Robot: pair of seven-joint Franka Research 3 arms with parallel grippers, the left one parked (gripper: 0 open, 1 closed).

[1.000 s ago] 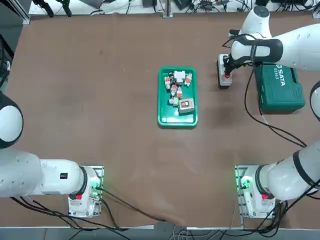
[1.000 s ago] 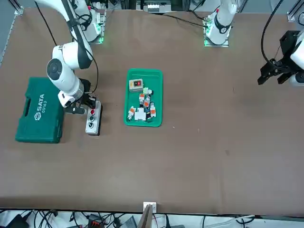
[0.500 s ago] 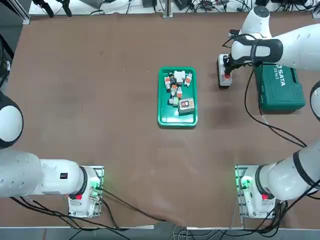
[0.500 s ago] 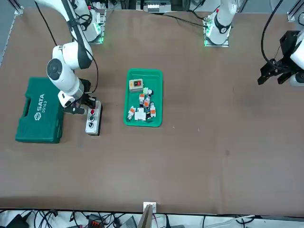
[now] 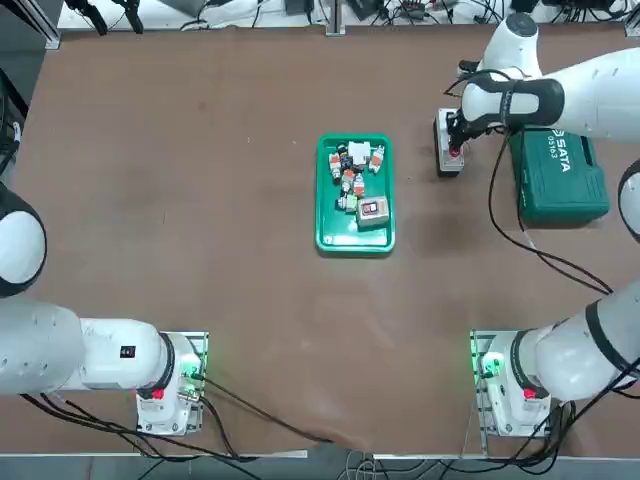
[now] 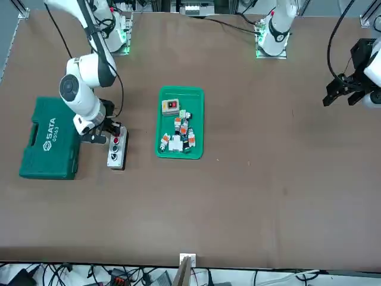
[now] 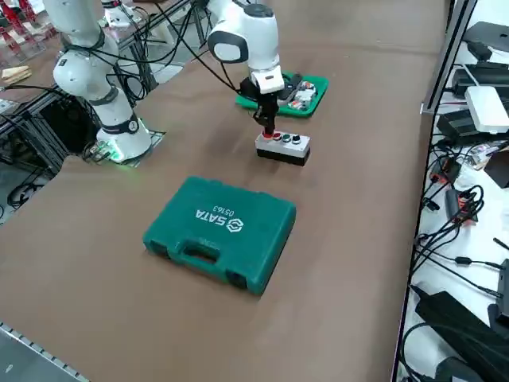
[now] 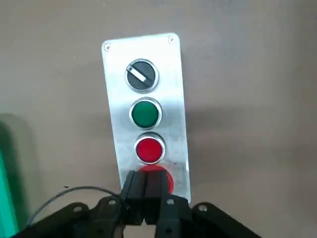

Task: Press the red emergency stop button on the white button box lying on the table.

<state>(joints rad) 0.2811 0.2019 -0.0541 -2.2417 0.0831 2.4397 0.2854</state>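
The right claw [image 8: 145, 198], fingers pressed together and holding nothing, sits right on the red emergency stop button [image 8: 163, 179] at the near end of the white button box [image 5: 447, 142] on the desk [image 5: 200, 200], so the press looks underway, though whether it has latched I cannot tell.

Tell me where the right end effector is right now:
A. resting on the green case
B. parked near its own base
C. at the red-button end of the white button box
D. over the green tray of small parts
C: the wrist view shows the right end effector, fingers together, over the red emergency stop button at the end of the white button box, apart from the green case.
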